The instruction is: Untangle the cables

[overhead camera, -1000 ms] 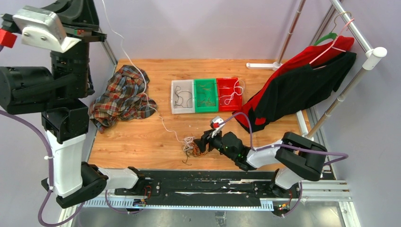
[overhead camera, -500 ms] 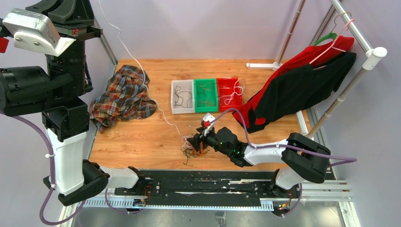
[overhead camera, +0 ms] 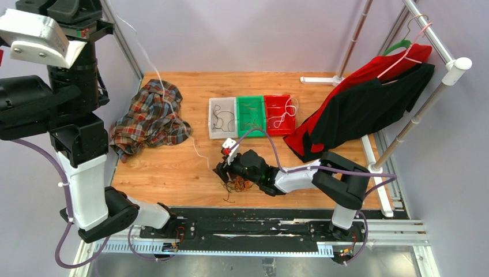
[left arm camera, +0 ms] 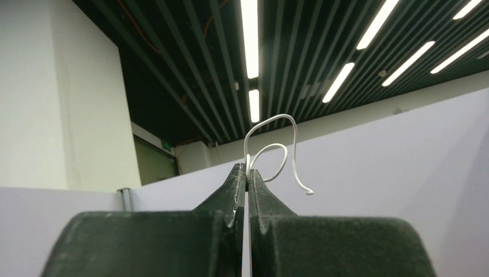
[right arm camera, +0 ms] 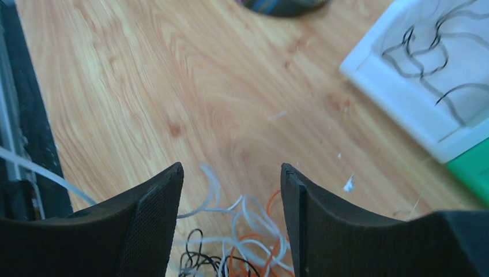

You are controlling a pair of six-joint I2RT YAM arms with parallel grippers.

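The left tool [left arm camera: 247, 173] is clamped on a white cable [left arm camera: 271, 144], raised high. The right tool [right arm camera: 230, 170] hovers wide over the cables [overhead camera: 237, 184] on the counter [overhead camera: 167, 173]. Risk: lifting could tighten knots or drag the heap.

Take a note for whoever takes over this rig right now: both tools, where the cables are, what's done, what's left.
Left tool: shut on the white cable near its end, raised high; the strand runs down to the heap of cables.
Right tool: open, low at that heap near the table's front edge, empty.
Done: some strands lie in the white bin, green bin and red bin.
Left: pull the white cable free, then separate the rest.
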